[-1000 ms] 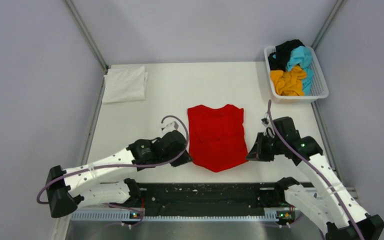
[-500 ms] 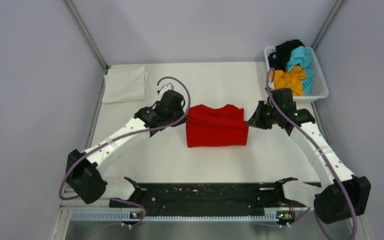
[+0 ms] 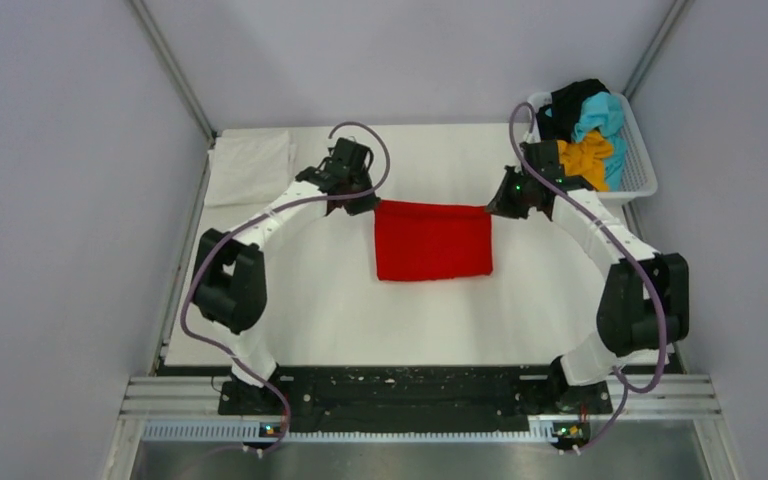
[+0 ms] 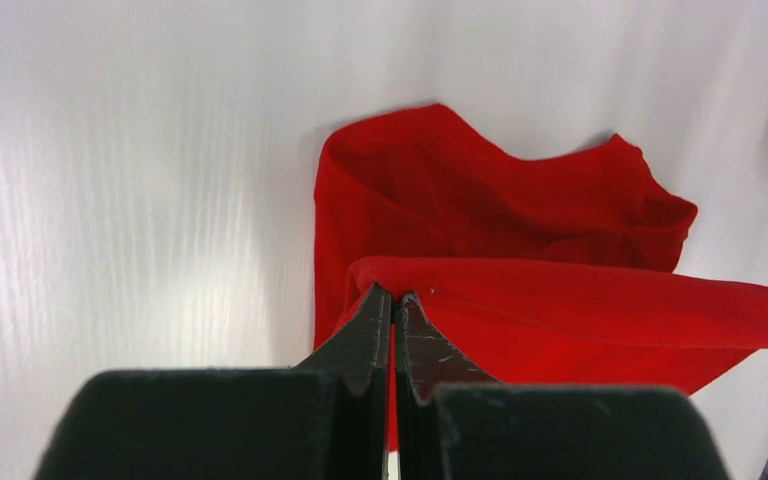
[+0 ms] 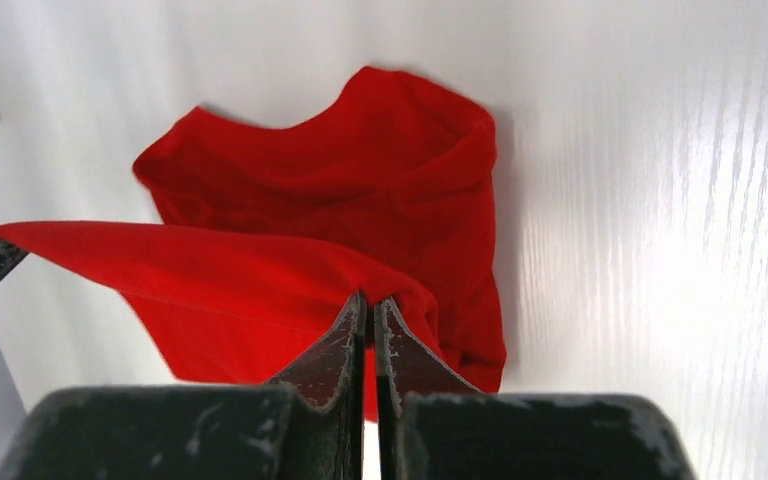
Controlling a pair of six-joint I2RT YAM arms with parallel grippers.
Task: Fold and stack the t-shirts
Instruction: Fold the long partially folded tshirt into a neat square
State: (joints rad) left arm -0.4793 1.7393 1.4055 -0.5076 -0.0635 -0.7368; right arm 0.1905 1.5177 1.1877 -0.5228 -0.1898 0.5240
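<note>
A bright red t-shirt (image 3: 432, 240) lies folded in half in the middle of the table. My left gripper (image 3: 368, 205) is shut on its far left corner; the pinch shows in the left wrist view (image 4: 394, 297) with the red cloth (image 4: 560, 310) stretched away from it. My right gripper (image 3: 493, 208) is shut on the far right corner, also in the right wrist view (image 5: 370, 300), with the red shirt (image 5: 260, 280) lifted taut between both. A folded white t-shirt (image 3: 250, 168) lies at the far left. Orange-yellow (image 3: 578, 162), turquoise (image 3: 602, 115) and black (image 3: 570, 100) shirts are bundled in the basket.
The white mesh basket (image 3: 643, 172) stands at the far right corner. Grey walls and metal posts border the table. A black rail with the arm bases runs along the near edge (image 3: 400, 385).
Both grippers carried the shirt's near edge up and over to the far edge, folding the red shirt in half. Both arms are now stretched far out.
</note>
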